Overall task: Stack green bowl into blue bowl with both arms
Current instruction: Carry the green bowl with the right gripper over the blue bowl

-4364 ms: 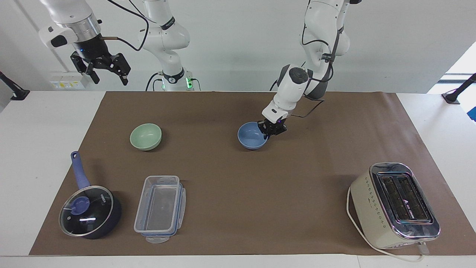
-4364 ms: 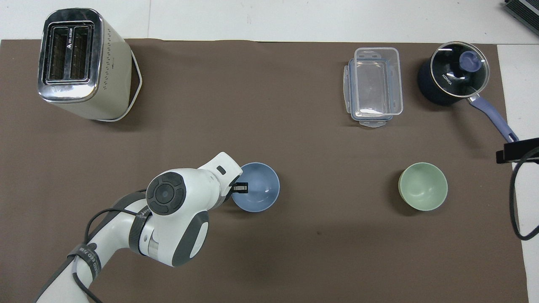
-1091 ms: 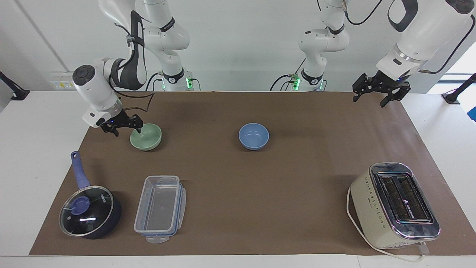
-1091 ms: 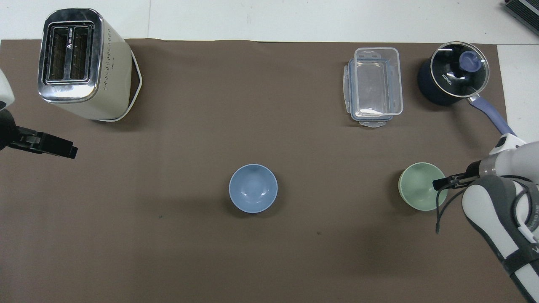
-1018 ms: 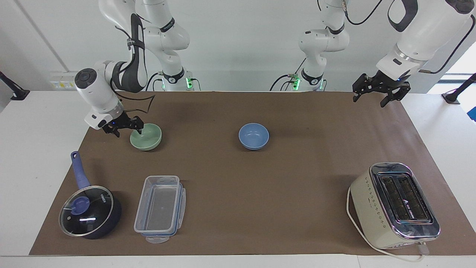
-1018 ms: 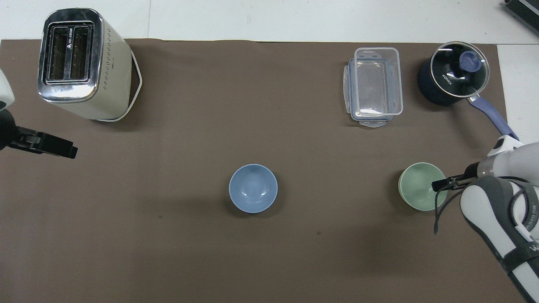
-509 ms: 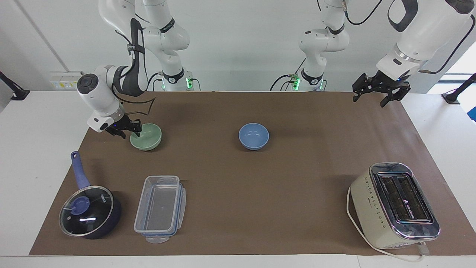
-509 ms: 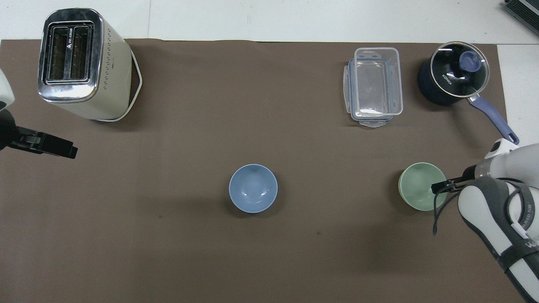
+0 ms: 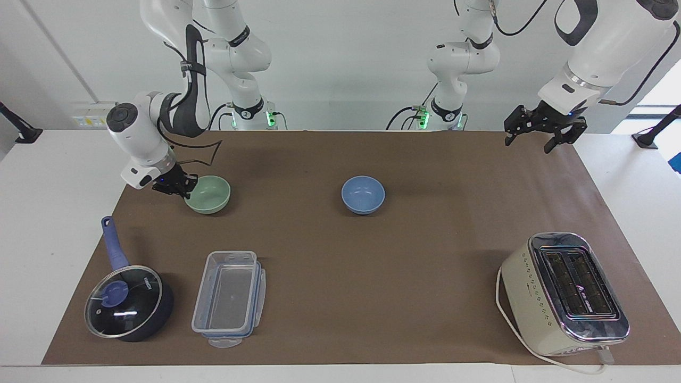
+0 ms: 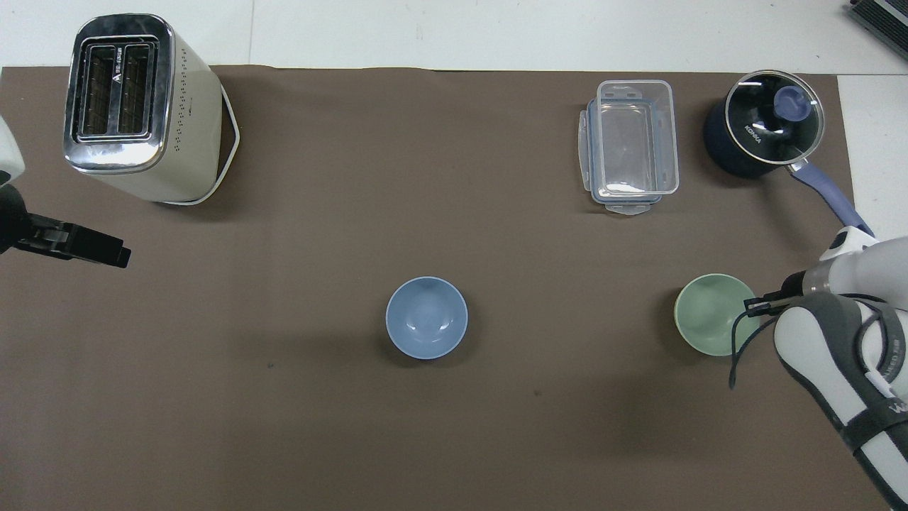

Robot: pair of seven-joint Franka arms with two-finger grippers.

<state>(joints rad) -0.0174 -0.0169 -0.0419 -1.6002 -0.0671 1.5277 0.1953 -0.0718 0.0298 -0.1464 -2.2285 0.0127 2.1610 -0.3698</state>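
Note:
The pale green bowl (image 9: 210, 194) sits on the brown mat toward the right arm's end of the table; it also shows in the overhead view (image 10: 711, 316). My right gripper (image 9: 182, 186) is low at the bowl's rim on the right arm's side, and its fingers are pinched on that rim, also seen from overhead (image 10: 754, 305). The blue bowl (image 9: 363, 194) stands alone near the mat's middle, empty (image 10: 426, 317). My left gripper (image 9: 538, 139) waits open and empty, raised over the mat's corner at the left arm's end (image 10: 92, 248).
A cream toaster (image 9: 564, 292) stands farther from the robots at the left arm's end. A clear plastic container (image 9: 229, 298) and a dark blue lidded saucepan (image 9: 127, 300) lie farther from the robots than the green bowl.
My right gripper has closed its fingers on the green bowl's rim, and the bowl has shifted slightly toward it. The left arm and the blue bowl have not moved in the last second.

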